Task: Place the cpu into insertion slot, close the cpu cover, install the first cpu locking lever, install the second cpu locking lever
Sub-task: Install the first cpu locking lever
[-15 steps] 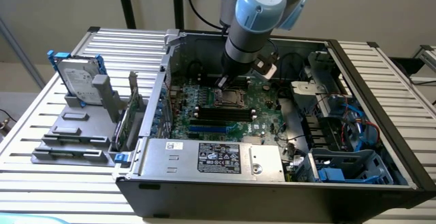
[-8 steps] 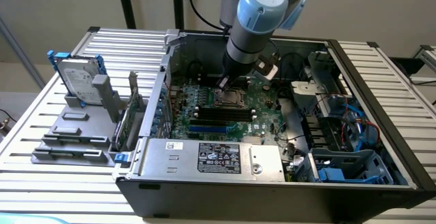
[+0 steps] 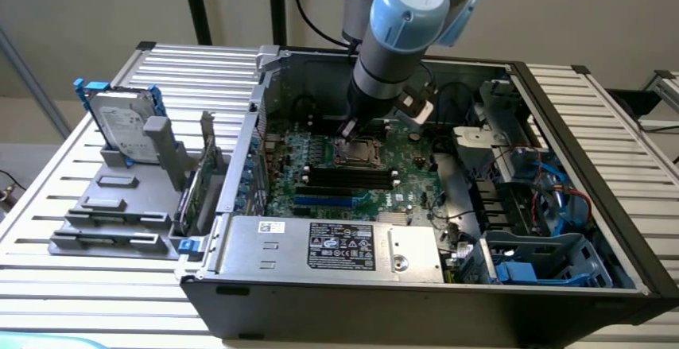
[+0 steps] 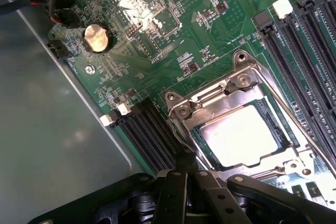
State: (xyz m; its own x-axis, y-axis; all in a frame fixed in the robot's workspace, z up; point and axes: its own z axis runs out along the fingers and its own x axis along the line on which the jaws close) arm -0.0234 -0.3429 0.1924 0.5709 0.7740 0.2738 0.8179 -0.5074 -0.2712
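Green circuit board inside open computer case on slatted metal desk. Seated in insertion slot: cpu, pale face up. Lying flat over it: cpu cover, silver frame around chip. Hand clenched, tips pressed together at socket edge, right by end of dark lever rod; can't tell whether gripping it. Exterior view: hand low over socket, near black memory slots.

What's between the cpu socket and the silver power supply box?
In the exterior view, long black memory slots, then a blue slot, lie between the square silver-rimmed insertion slot and the silver metal power supply box.
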